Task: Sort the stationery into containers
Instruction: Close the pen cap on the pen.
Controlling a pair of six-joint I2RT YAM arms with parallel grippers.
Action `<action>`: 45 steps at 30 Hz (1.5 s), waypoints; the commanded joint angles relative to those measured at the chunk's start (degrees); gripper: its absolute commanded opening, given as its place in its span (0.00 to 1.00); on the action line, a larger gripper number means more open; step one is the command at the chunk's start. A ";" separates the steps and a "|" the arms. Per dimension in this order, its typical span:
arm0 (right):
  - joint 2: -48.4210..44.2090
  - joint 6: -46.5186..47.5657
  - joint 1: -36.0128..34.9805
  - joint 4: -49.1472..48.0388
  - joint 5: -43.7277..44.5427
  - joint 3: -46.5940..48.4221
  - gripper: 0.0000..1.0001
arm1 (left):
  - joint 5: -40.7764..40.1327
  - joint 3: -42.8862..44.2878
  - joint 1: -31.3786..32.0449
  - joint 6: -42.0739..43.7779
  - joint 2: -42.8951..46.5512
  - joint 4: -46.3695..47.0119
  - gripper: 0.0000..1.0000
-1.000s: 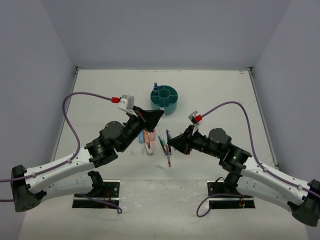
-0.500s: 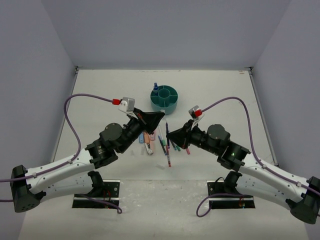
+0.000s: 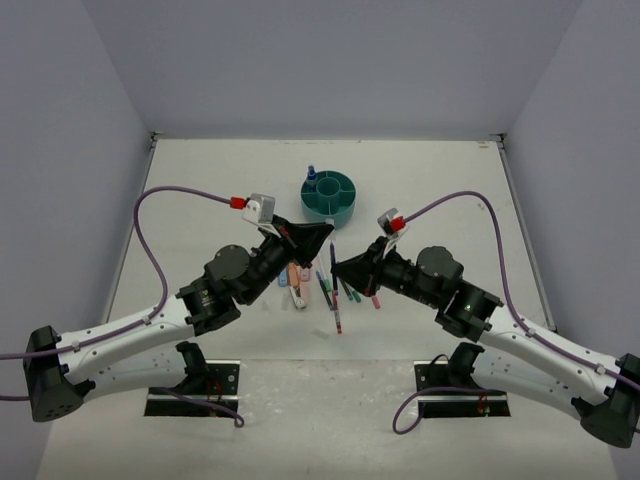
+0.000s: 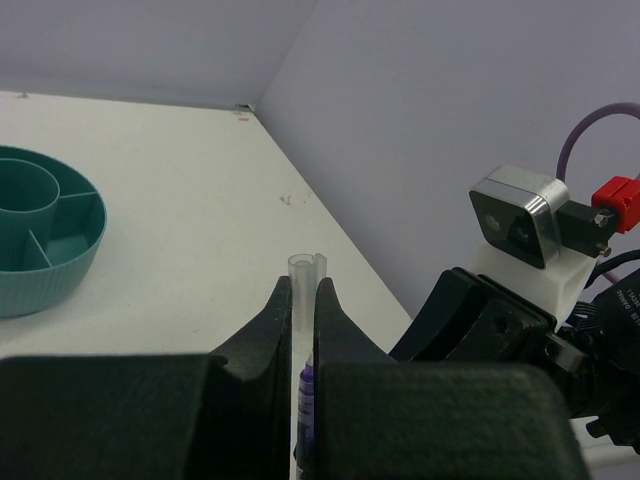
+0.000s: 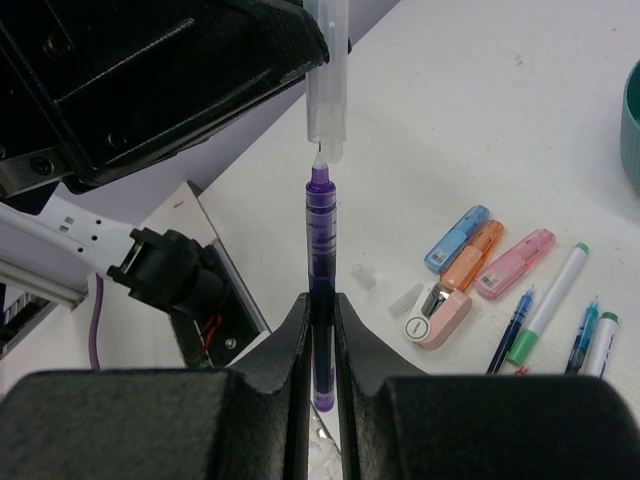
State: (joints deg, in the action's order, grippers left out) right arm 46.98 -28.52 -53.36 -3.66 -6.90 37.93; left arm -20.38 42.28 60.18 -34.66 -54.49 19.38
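At mid-frame of the top view, left gripper (image 3: pixel 324 235) and right gripper (image 3: pixel 337 268) meet below the one teal organiser (image 3: pixel 330 195). Left wrist: jaws pinch a clear cap (image 4: pixel 306 268). Right wrist: jaws pinch one purple pen (image 5: pixel 321 250), tip at the cap's mouth; capping looks to be the step, needing a straight push. Three stubby markers (image 5: pixel 470 255) lie lower right.

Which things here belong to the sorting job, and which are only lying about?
Belong to the job:
- purple pen in the right gripper
- clear cap in the left gripper
- teal organiser
- blue marker, orange marker, pink marker
- green-capped pen

Not part of it:
- purple cables
- black base plates
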 commanded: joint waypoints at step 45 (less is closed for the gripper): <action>-1.58 3.95 -0.25 1.55 3.47 5.26 0.00 | 1.22 -1.68 0.20 2.49 -1.06 4.17 0.00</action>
State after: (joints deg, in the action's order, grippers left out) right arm 46.44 -26.94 -53.36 -0.89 -4.39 39.35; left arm -18.96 40.47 60.18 -33.24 -55.06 21.83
